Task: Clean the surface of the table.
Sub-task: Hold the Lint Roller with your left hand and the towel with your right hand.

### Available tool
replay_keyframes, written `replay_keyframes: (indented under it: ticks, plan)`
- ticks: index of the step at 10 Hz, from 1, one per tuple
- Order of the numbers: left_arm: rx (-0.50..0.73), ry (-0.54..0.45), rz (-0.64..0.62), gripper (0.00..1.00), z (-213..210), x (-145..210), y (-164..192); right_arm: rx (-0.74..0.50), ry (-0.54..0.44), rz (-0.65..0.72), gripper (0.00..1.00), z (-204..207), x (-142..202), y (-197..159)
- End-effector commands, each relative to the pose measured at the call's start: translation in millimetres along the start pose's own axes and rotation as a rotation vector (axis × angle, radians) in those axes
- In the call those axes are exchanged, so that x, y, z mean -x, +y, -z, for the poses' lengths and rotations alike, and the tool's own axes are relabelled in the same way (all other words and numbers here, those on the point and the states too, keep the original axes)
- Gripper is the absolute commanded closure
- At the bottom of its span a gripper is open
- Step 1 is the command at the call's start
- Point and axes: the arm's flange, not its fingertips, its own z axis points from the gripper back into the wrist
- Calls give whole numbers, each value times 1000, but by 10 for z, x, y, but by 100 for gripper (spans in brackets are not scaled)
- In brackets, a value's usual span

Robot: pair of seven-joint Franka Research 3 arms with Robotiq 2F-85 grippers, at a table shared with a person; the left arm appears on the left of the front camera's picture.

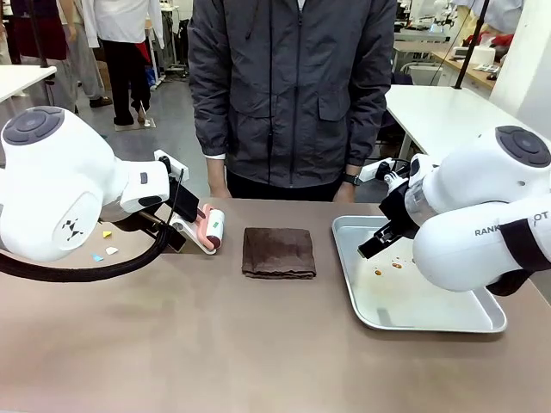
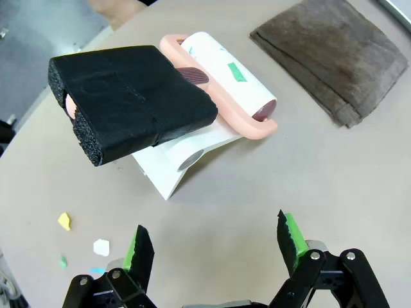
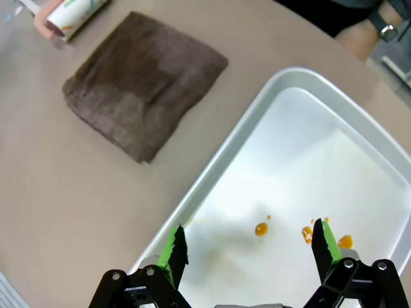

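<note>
Several paper scraps (image 2: 101, 247) litter the counter (image 1: 215, 344) at left, presumably why the left fingers (image 2: 136, 251) hang spread and empty facing the lint roller (image 2: 221, 90). Past the folded cloth (image 1: 277, 251), the right fingers (image 3: 173, 251) gape empty above the stained tray (image 3: 334, 167).

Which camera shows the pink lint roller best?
The left wrist view: the lint roller lies close up, with its black foam grip and paper roll plain to see. The front view shows it small, partly behind the left arm; the right wrist view catches just one end.
</note>
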Motion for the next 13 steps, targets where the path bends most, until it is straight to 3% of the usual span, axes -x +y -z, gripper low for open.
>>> replay_keyframes:
  ticks: [1,9,10,12,13]
  plan:
    - [0,0,1,0,-1,0,-1,0,0,1,0,0,0,-1]
    - [0,0,1,0,-1,0,-1,0,0,0,0,0,0,0]
    - [0,0,0,0,0,0,0,-30,49,13,0,-47,20,3]
    - [139,76,-80,0,-322,112,29,-115,105,238,0,-323,53,-72]
    - [181,155,-220,0,-571,60,-6,-170,116,404,0,-536,87,-157]
